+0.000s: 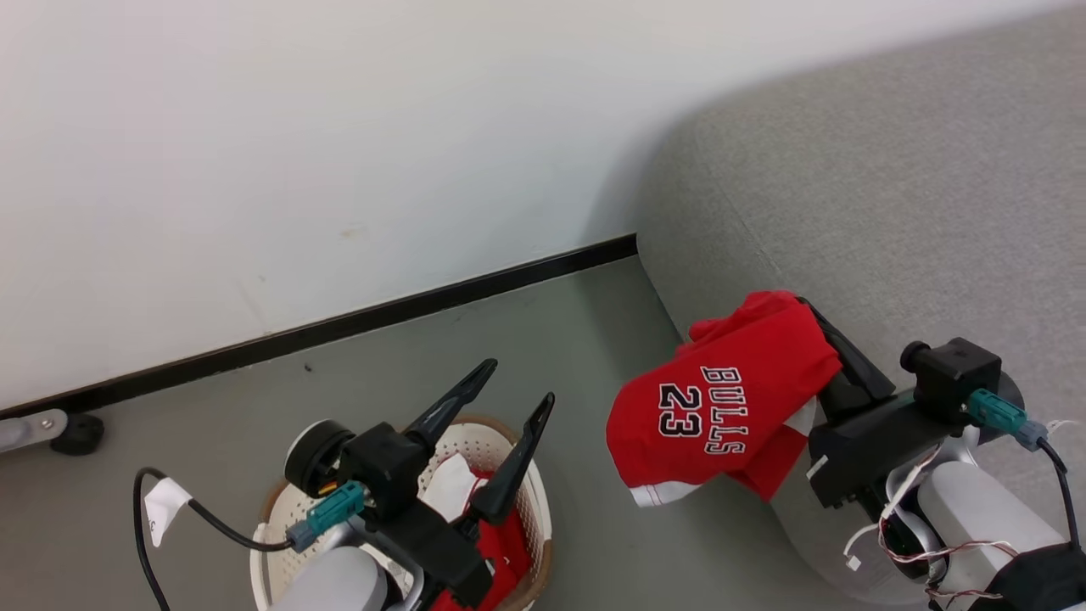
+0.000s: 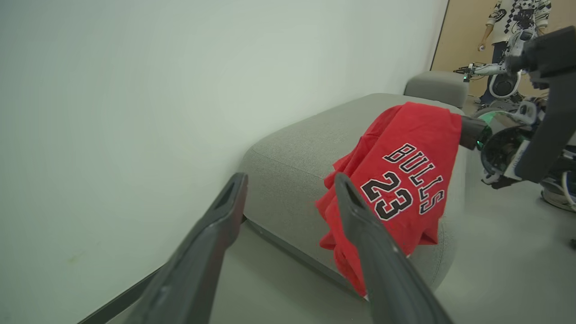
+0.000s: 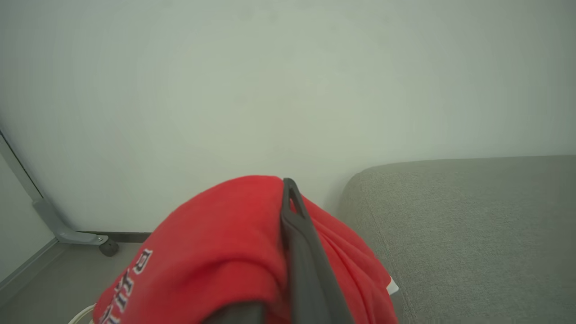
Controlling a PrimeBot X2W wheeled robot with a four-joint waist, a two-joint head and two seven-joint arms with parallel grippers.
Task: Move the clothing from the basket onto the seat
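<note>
Looking down in the head view, the right hand (image 1: 819,322) is pinching the red jersey (image 1: 721,407) at 3 o'clock, its fingers closed flat on a fold at the garment's top. The jersey is drooping beside the rounded corner of the grey seat (image 1: 891,170), most of it hanging over the floor (image 1: 551,339) rather than the cushion. At 6 o'clock the left hand (image 1: 521,380) is hovering above the basket (image 1: 533,501), fingers spread fully and holding nothing. The red shorts (image 1: 509,552) are lying inside.

In the left wrist view, the empty fingers are framing the seat's corner, with the jersey at 3 o'clock. It is looking soft and crumpled, with the "BULLS 23" lettering facing out and folds dangling down the seat's side. A person (image 2: 508,22) is standing far off at 1 o'clock.

In the right wrist view, one dark finger is pressing into bunched red cloth at 6 o'clock, with the seat stretching off at 4 o'clock.

As I am judging it, letting go here would likely be sending the jersey sliding down the seat's side to the floor, since its weight is hanging off the edge. The hand also seems to be biting only a thin fold, so a quick swing could be shaking the jersey loose.
</note>
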